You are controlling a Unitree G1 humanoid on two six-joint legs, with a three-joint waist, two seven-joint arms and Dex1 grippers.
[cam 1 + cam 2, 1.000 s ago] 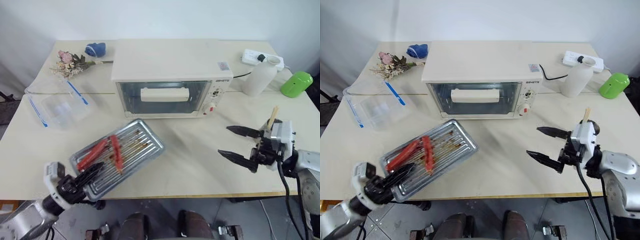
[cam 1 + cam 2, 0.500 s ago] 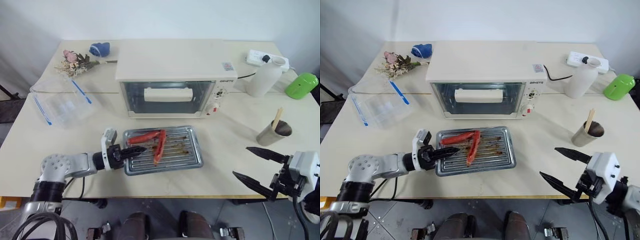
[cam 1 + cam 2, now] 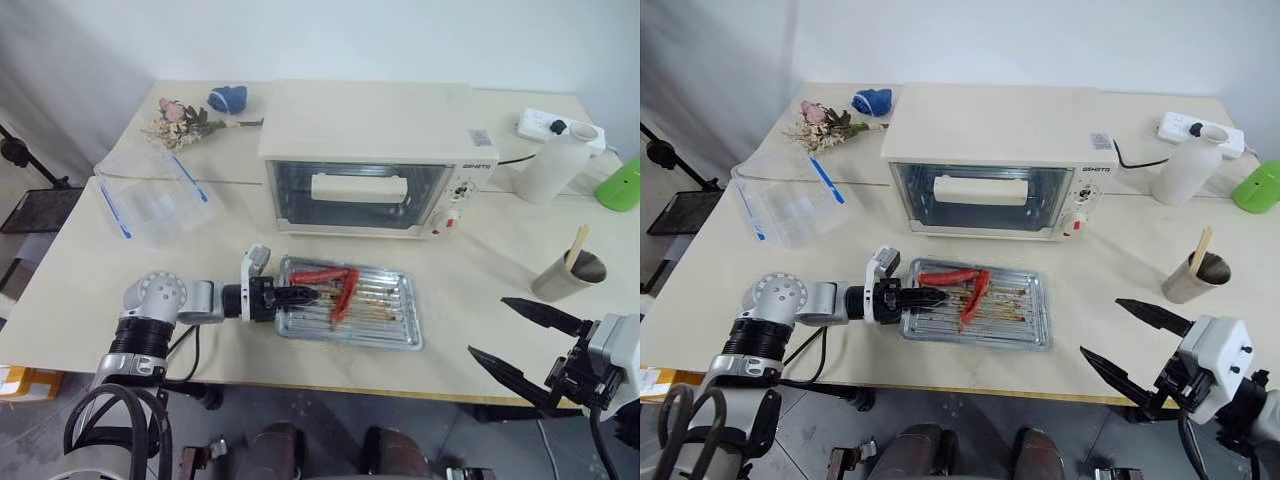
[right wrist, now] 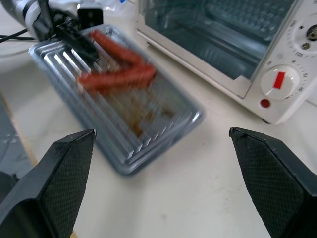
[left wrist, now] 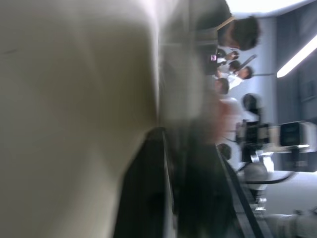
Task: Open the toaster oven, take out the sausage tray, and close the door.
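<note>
Toaster oven [image 3: 375, 150]: it stands in the middle of the table [image 3: 100, 300], toward the back edge.
Door [image 3: 357, 196]: it is closed, with the long cream handle [image 3: 359, 187] across the glass.
Sausage tray [image 3: 350, 315]: it lies flat on the table just in front of the toaster oven, a little apart from it. Two red sausages [image 3: 330, 285] lie in the end of the tray that is nearer to the left gripper.
Left gripper [image 3: 300, 295]: it is in front of the toaster oven, at the left end of the tray, and it points over the rim toward the sausages. The fingers look close together; I cannot tell if they grip the rim or not.
Right gripper [image 3: 520, 338]: it is in front of the toaster oven and well to its right, near the table edge, apart from the tray. Its two fingers stand wide apart and hold nothing.
Plastic box [image 3: 155, 195]: it is to the left of the toaster oven.
Metal cup [image 3: 565, 275]: it is to the right of the toaster oven, with a wooden stick in it.
</note>
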